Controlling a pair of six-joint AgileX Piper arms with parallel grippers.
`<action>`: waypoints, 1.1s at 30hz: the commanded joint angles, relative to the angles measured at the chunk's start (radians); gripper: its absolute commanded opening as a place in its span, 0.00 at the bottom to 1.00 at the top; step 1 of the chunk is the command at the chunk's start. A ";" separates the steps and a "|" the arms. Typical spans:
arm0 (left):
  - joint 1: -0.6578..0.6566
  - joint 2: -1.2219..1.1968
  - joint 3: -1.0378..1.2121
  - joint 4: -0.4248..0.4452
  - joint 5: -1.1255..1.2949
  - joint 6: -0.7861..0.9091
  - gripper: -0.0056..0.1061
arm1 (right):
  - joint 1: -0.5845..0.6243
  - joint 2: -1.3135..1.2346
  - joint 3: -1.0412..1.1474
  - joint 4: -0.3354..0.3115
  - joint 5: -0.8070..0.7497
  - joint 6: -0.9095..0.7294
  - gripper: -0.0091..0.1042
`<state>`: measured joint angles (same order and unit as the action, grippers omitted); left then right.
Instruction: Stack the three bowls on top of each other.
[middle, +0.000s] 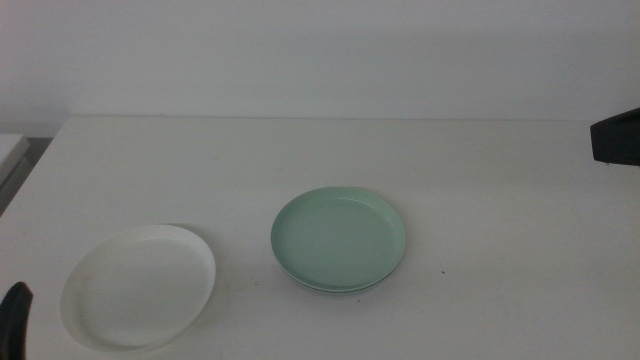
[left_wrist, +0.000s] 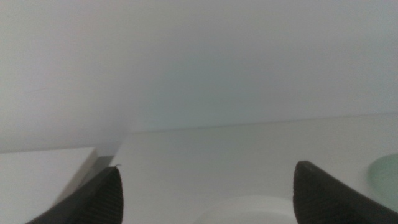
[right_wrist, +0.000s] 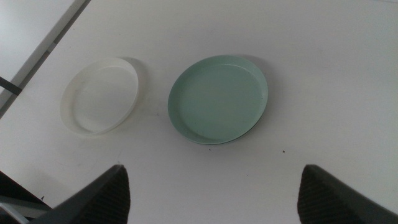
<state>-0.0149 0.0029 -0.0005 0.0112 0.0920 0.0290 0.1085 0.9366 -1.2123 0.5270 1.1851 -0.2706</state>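
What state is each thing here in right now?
Shallow round white bowl: upright, empty, standing alone.
Shallow round mint green bowl: upright, empty, stacked on a pale lower bowl, of which only the rim shows.
Left end effector: open, empty, near the white bowl.
Right end effector: open, empty, raised to the right of both bowls.

White table, matte, running back to a pale wall and ending at a straight edge on the left. Resting directly on it: a white bowl near the front left, upright, tinted slightly translucent in the right wrist view, and toward the middle a mint bowl, sitting on something with a thin paler rim peeking out beneath its near edge, too little shown to tell what. Well apart from each other, not touching; a tiny dark speck on the bare surface just right of the mint bowl.
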 joint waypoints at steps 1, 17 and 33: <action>0.024 -0.003 0.000 0.026 0.012 -0.003 0.89 | 0.000 -0.004 0.001 -0.003 -0.004 -0.010 0.86; 0.144 0.826 -0.828 -0.051 0.861 -0.029 0.89 | 0.000 -0.004 0.001 -0.001 -0.004 -0.010 0.86; 0.144 1.320 -0.872 -0.090 0.742 -0.029 0.89 | 0.000 -0.004 0.001 -0.001 -0.004 -0.010 0.86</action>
<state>0.1281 1.3069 -0.8644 -0.0746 0.8797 0.0000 0.1085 0.9366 -1.2123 0.5270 1.1851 -0.2706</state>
